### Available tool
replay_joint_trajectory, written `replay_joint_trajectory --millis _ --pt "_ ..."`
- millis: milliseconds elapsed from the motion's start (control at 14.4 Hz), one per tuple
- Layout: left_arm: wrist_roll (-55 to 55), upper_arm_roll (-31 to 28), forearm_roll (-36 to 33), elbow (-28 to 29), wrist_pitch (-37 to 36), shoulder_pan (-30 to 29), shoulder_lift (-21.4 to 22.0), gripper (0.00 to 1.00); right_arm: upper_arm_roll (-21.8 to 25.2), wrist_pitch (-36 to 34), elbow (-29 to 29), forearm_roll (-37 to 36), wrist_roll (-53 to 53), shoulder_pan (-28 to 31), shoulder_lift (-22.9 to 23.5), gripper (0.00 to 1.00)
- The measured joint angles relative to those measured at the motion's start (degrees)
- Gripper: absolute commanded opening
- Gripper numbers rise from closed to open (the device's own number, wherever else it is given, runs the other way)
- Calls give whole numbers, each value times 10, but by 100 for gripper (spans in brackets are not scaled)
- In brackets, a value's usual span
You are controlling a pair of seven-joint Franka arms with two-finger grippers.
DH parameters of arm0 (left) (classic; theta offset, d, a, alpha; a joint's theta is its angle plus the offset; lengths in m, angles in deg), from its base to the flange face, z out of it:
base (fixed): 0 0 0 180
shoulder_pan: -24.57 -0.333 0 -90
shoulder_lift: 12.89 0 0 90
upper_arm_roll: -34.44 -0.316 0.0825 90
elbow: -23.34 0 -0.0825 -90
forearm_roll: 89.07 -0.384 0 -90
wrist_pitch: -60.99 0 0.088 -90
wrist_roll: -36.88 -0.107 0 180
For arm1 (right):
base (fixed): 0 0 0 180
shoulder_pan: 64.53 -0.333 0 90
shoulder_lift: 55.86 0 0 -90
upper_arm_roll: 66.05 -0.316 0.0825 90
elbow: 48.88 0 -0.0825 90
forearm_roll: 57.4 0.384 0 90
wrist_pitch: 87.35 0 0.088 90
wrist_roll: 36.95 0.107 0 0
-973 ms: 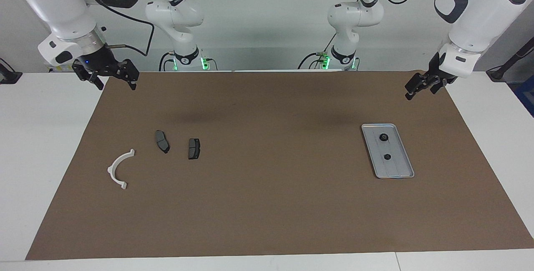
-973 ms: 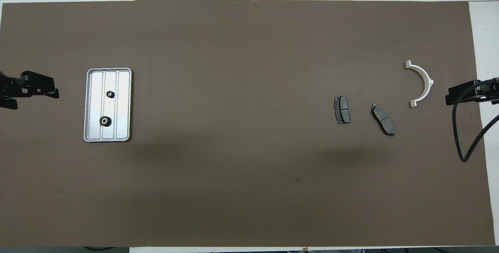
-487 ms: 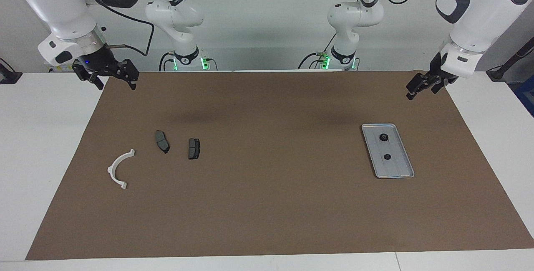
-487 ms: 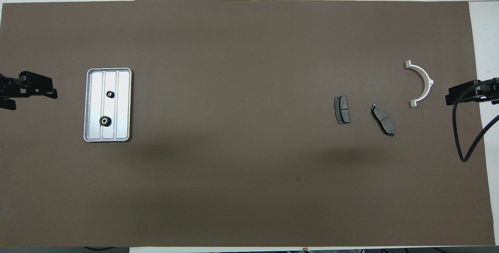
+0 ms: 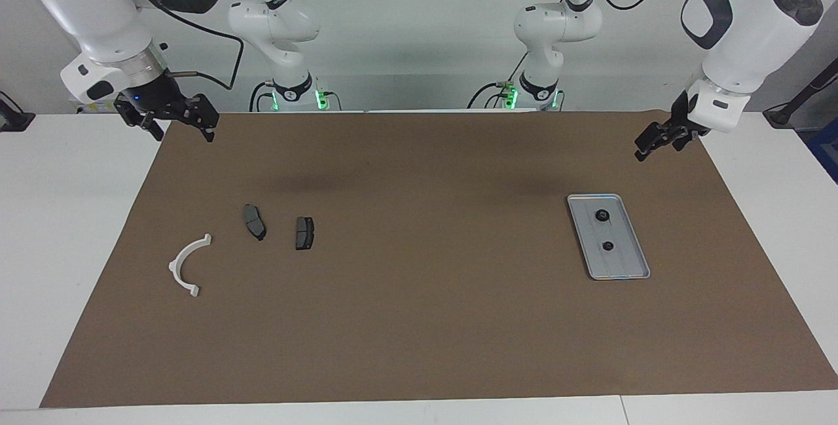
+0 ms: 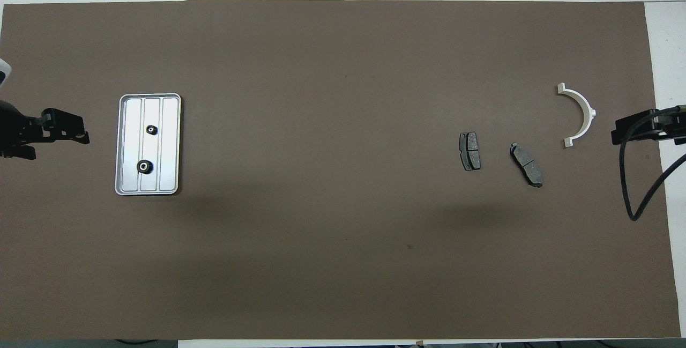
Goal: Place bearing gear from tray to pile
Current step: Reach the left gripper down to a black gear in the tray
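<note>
The silver-grey tray (image 5: 622, 268) (image 6: 170, 144) lies toward the left arm's end of the table. Two small black bearing gears sit in it: one nearer to the robots (image 5: 602, 216) (image 6: 143, 166), one farther (image 5: 608, 245) (image 6: 151, 130). The pile lies toward the right arm's end: a white semicircular bracket (image 5: 174, 266) (image 6: 589, 109) and two dark brake pads (image 5: 255, 221) (image 5: 304, 233) (image 6: 527, 164) (image 6: 470, 151). My left gripper (image 5: 658, 143) (image 6: 59, 136) hangs open and empty over the mat beside the tray. My right gripper (image 5: 178, 125) (image 6: 638, 128) waits open and empty over the mat's edge beside the bracket.
A brown mat (image 5: 419, 320) (image 6: 343, 69) covers most of the white table (image 5: 65, 215). A black cable (image 6: 635, 198) loops down from the right arm over the mat's edge.
My left gripper has shifted slightly toward the tray. The right arm, the gears and the pile have not moved.
</note>
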Motion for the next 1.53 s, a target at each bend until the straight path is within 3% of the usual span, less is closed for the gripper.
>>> replay_joint_trajectory --millis 487,695,1251,1529 --pt "-5 0 0 155 178 0 -1 100 1 0 5 0 2 0 0 100" --pt "-55 1 -1 209 234 0 -2 99 1 0 6 0 2 1 0 100" --pt "-97 3 -1 222 299 -7 -59 94 1 0 6 0 3 1 0 100" --pt "-97 5 -1 222 315 -6 -84 86 1 0 6 0 3 1 0 100"
